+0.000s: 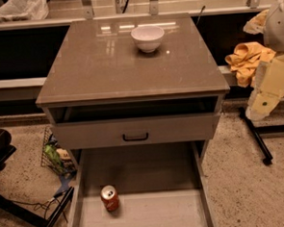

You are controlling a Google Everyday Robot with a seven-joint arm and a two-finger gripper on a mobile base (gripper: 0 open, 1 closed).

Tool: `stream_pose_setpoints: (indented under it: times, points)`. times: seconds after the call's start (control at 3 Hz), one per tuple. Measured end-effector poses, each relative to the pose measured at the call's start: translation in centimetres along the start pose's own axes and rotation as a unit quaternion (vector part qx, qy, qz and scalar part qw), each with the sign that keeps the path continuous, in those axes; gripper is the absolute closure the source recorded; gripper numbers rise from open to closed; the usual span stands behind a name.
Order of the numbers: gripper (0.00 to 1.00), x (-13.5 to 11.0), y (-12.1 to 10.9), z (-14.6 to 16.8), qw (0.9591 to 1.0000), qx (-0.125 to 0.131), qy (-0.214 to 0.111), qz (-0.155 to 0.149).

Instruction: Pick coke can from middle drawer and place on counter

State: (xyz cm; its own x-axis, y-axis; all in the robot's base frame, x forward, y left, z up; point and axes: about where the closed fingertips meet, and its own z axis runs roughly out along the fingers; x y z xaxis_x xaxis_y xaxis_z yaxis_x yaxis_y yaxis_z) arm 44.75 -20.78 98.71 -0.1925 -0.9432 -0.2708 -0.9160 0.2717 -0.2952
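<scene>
The coke can point(109, 198) is red with a silver top and stands upright on the pale floor of the open middle drawer point(143, 214), near its left wall. The counter point(110, 64) is the glossy grey-brown top of the cabinet. My gripper point(261, 105) is the cream part at the end of my arm at the right edge of the camera view. It hangs beside the cabinet higher than the counter, far to the right of the can and above it. It holds nothing that I can see.
A white bowl point(148, 37) sits at the back middle of the counter. The upper drawer point(135, 131), with a grey front and black handle, is closed above the middle drawer. A wire basket point(55, 157) stands left of the cabinet; yellow cloths point(247, 61) lie at right.
</scene>
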Motion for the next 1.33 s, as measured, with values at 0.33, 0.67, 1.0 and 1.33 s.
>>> stream_pose_setpoints:
  times: [0.33,0.67,1.0,1.33]
  points:
    - [0.0,-0.2,1.7,4.1,0.9979,-0.024,-0.058,-0.016]
    - [0.0,0.5,5.6,11.2,0.9879,-0.059,-0.143,-0.014]
    - [0.0,0.2,9.4,19.0,0.9635,-0.079,-0.255,0.017]
    - [0.0,-1.2,10.3,26.2,0.9286,-0.037,-0.368,0.035]
